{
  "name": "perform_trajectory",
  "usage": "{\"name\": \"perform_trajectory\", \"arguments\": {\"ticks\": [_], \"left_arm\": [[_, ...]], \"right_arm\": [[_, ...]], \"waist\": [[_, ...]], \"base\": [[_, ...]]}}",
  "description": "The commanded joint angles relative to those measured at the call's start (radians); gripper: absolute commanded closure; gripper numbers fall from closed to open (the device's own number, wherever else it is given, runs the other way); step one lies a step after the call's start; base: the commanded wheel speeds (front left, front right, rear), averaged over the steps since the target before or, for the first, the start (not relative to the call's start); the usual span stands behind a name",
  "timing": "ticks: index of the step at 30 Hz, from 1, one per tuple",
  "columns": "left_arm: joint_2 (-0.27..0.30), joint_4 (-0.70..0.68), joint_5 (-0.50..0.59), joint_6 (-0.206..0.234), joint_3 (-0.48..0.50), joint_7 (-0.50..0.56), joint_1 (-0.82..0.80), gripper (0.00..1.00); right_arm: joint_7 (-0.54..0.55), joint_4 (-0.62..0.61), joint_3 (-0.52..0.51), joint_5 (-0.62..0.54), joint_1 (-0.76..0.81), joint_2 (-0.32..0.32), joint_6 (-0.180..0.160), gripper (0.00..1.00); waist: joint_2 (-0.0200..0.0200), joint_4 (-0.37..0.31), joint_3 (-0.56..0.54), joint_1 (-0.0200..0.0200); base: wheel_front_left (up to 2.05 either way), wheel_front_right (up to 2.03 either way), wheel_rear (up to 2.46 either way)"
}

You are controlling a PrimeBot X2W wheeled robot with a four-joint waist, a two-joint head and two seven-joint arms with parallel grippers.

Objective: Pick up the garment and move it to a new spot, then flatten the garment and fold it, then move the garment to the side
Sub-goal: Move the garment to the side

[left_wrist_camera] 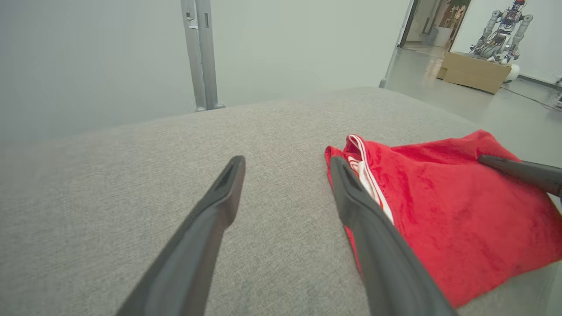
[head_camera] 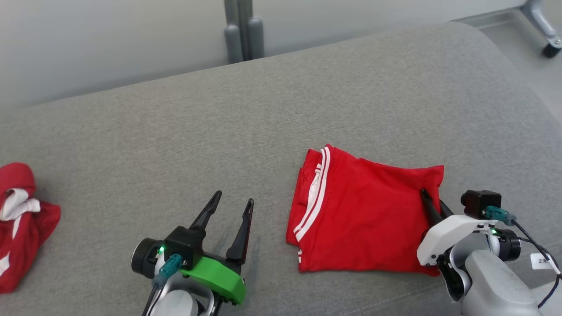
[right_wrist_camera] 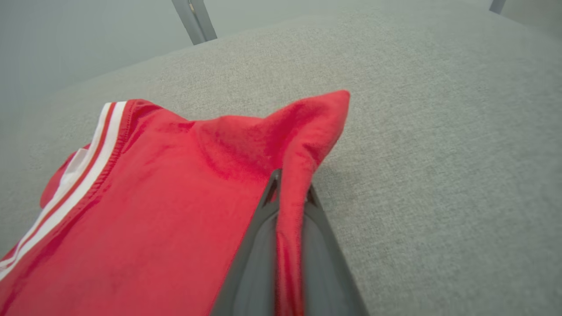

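The folded red garment, white-striped along its 9 o'clock edge, lies flat on the grey cushion, at about 4 o'clock from the head view's centre. The right fingers are pressed together, pinching the garment's 3 o'clock edge near its far corner. The left fingers are spread wide and hold nothing, moving in the air at the garment's 9 o'clock, apart from it. A second red bundle sits far off at 9 o'clock.
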Motion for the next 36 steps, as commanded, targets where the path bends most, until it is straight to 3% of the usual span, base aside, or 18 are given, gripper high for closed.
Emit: {"name": "perform_trajectory", "arguments": {"ticks": [1,11,18,25,36], "left_arm": [[0.009,-0.008,0.009,-0.002,-0.006,0.0,-0.02,0.0],[0.025,-0.013,0.002,-0.002,-0.028,0.0,-0.054,0.0],[0.035,-0.038,0.006,-0.002,-0.103,0.0,-0.102,0.0],[0.038,-0.08,-0.014,-0.002,-0.195,0.0,-0.157,0.0],[0.077,-0.127,-0.002,-0.002,-0.285,0.0,-0.24,0.0]], "right_arm": [[-0.003,-0.007,-0.008,-0.006,0.005,0.007,-0.002,1.0],[-0.003,-0.04,-0.011,-0.013,-0.013,0.059,-0.002,1.0],[-0.003,-0.058,0.002,-0.002,-0.022,0.081,-0.002,1.0],[-0.003,-0.101,-0.039,-0.005,-0.047,0.09,-0.002,1.0],[-0.003,-0.166,-0.111,-0.058,-0.241,0.044,-0.002,1.0]], "waist": [[-0.0001,-0.114,0.024,0.0],[-0.0001,-0.278,0.078,0.0],[-0.0001,-0.332,0.122,0.0],[-0.0001,-0.309,0.186,0.0],[-0.0001,-0.187,0.338,0.0]], "base": [[0.0,0.0,0.0],[0.0,0.0,0.0],[0.0,0.0,0.0],[0.0,0.0,0.0],[0.0,0.0,0.0]]}}
